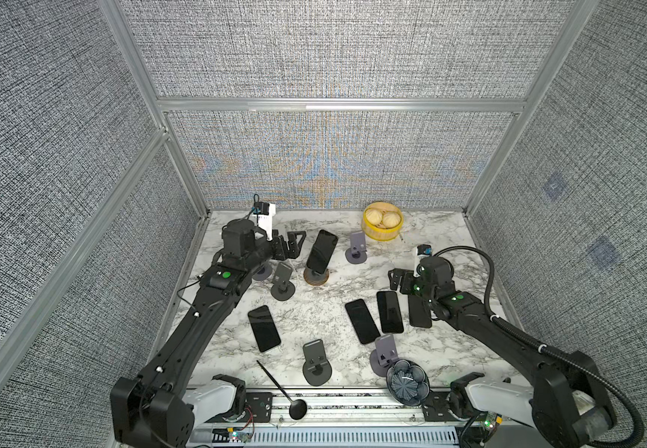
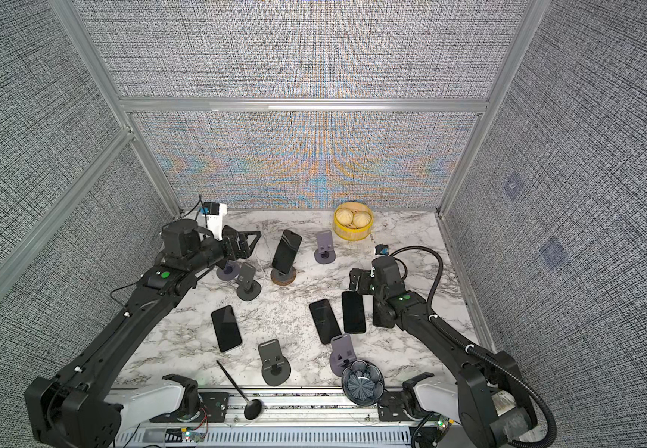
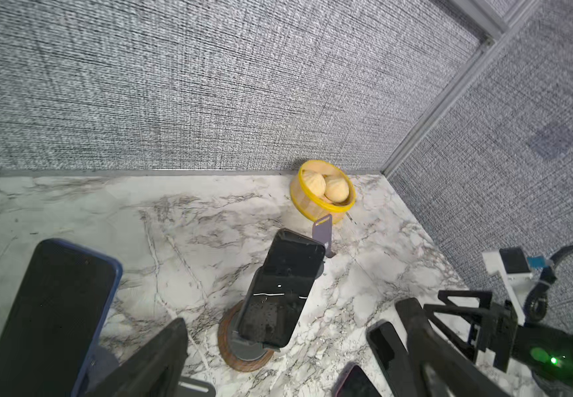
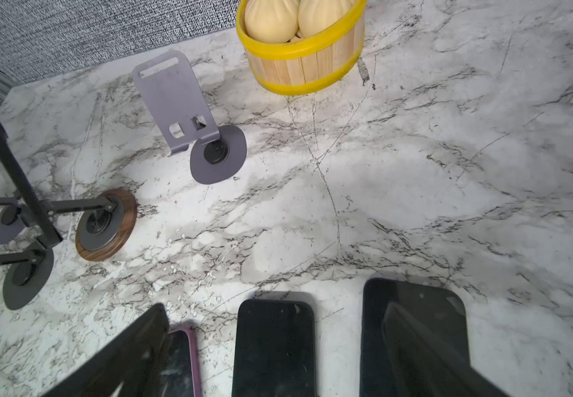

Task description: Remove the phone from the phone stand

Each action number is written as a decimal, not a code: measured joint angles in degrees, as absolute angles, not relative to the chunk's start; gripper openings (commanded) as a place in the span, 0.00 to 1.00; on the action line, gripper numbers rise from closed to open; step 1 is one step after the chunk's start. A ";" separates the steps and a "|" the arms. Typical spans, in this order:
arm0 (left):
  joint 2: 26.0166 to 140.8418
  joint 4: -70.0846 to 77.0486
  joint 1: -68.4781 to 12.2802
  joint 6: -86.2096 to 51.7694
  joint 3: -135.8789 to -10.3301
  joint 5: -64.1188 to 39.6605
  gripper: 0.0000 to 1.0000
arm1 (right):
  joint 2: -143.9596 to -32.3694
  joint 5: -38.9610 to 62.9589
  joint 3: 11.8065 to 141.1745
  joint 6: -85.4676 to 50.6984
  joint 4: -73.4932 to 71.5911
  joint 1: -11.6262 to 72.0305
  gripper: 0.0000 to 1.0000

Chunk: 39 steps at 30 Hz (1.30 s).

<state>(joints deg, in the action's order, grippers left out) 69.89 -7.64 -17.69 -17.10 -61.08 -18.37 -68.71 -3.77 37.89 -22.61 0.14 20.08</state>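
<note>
A black phone (image 1: 321, 251) leans upright on a phone stand with a round wooden base (image 1: 316, 277), mid-table toward the back; both top views show it. My left gripper (image 1: 298, 241) hovers open just left of it, and in the left wrist view the phone (image 3: 281, 292) stands ahead between the spread fingers, apart from them. My right gripper (image 1: 397, 280) is open and empty, low over three dark phones lying flat (image 4: 273, 347) at the right. A blue-cased phone (image 3: 54, 309) stands close beside the left gripper; what it rests on is hidden.
Empty grey stands (image 1: 356, 248) (image 1: 283, 281) (image 1: 316, 364) (image 1: 384, 355) dot the table. A fourth flat phone (image 1: 263, 327) lies front left. A yellow basket of buns (image 1: 389, 234) sits at the back. A dark bowl (image 1: 408, 382) and a black spoon (image 1: 283, 391) lie at the front edge.
</note>
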 measured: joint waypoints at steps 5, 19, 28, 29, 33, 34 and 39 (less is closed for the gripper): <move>77.43 -8.19 -18.76 -10.92 -65.60 -21.39 0.99 | -68.45 -2.00 36.53 -23.90 -1.52 19.49 0.99; 95.37 -11.68 -22.50 0.80 -79.75 -28.36 0.99 | -66.46 -2.20 34.28 -25.69 -2.76 18.85 0.99; 101.67 -13.13 -23.00 5.78 -83.22 -29.21 0.99 | -66.72 -2.59 34.17 -25.71 -3.25 18.81 0.99; 102.41 -13.80 -23.07 5.91 -83.81 -29.28 0.99 | -66.74 -2.61 34.17 -25.71 -3.27 18.81 0.99; 105.43 -15.57 -23.40 6.50 -85.95 -28.60 0.99 | -67.24 -2.79 34.17 -25.69 -3.40 18.81 0.99; 106.13 -15.81 -23.46 6.50 -86.32 -28.23 0.99 | -67.29 -2.76 34.17 -25.69 -3.36 18.81 0.99; 109.34 -17.37 -24.32 6.33 -87.81 -25.39 0.99 | -66.85 -3.46 34.13 -25.69 -3.44 18.81 0.99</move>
